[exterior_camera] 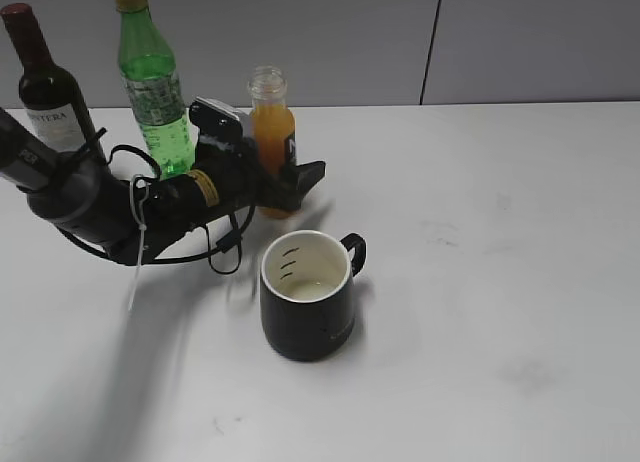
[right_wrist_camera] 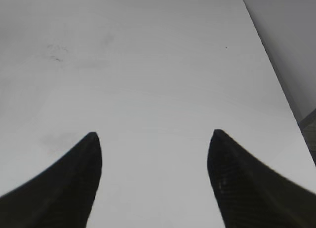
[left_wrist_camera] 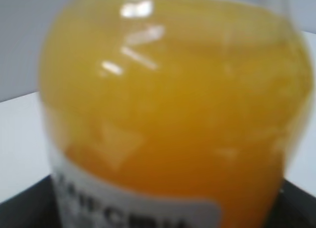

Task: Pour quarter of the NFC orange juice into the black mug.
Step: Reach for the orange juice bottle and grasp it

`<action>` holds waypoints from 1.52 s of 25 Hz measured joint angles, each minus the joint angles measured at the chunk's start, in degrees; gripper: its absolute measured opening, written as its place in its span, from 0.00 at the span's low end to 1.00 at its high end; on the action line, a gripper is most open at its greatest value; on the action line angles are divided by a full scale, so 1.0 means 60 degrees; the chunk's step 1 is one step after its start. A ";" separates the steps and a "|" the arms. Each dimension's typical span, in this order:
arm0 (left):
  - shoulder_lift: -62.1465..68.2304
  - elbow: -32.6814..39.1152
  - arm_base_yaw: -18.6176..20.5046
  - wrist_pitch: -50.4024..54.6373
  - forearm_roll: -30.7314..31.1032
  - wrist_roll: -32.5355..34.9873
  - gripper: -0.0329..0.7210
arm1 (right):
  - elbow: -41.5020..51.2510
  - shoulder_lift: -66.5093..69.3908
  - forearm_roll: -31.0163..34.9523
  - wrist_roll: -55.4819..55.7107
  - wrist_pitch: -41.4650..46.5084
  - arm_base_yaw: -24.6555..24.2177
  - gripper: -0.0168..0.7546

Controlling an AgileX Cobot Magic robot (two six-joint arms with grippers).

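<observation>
**Juice bottle flanked by the left gripper, mug standing in front**

The NFC orange juice (exterior_camera: 271, 132) is seen upright on the white table (exterior_camera: 500, 282), near the back edge, its neck uncapped and orange liquid reaching up to the shoulder. The left gripper (exterior_camera: 285, 182) is brought in from the left at the height of the bottle's lower body, with one dark finger (exterior_camera: 305, 174) visible past the right side of the label. Whether the jaws are pressed against the bottle or merely set around it cannot be told from the exterior view. In the left wrist view the frame is almost filled by the blurred orange body of the bottle (left_wrist_camera: 173, 114), with the white label panel at the bottom.

The black mug (exterior_camera: 307, 294) is placed just in front of the bottle, apart from it, handle turned to the back right; no liquid is seen in it.

A green bottle (exterior_camera: 153, 82) and a wine bottle (exterior_camera: 45, 82) are stood to the left of the juice.

The right gripper (right_wrist_camera: 154, 139) is held wide open over bare table, with nothing between its fingers.
</observation>
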 joint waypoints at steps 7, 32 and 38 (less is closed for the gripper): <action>0.0173 -0.0530 -0.0020 0.0224 -0.0215 0.0000 0.89 | 0.0000 0.0000 0.0000 0.0000 -0.0008 0.0000 0.69; 0.0124 -0.0391 -0.0027 0.0115 0.0000 0.0086 0.67 | 0.0000 0.0000 0.0000 0.0000 -0.0008 0.0000 0.69; 0.0024 -0.0248 -0.0027 0.0096 -0.0033 0.0140 0.67 | 0.0000 0.0000 0.0000 0.0000 -0.0008 0.0000 0.69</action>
